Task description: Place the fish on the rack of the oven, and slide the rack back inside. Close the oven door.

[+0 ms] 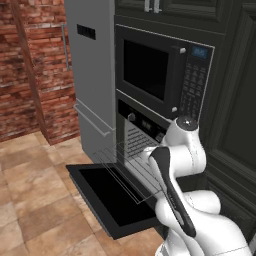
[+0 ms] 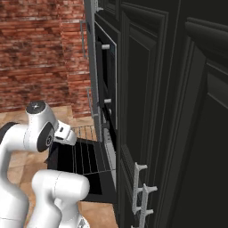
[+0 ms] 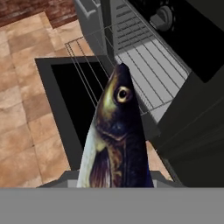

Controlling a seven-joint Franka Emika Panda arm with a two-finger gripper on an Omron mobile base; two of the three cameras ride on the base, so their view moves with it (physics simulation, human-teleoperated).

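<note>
**Fish carried over the pulled-out rack**

Left base view: oven door (image 1: 107,200) lies folded flat and the rack (image 1: 131,167) juts out over it, ready to receive a load. The white arm bends above the rack's near corner. A microwave (image 1: 162,75) sits over the oven (image 1: 142,131), a grey fridge (image 1: 92,75) to its left.

Right base view: the same rack (image 2: 84,153) shows edge-on beside dark cabinet fronts (image 2: 178,111), which crowd the arm's right.

Hand view: the fish (image 3: 116,131) rises head-first from the gripper (image 3: 114,177), apparently clamped between its fingers, hanging above the wires. Nothing blocks the drop; I judge lowering comes next.
</note>
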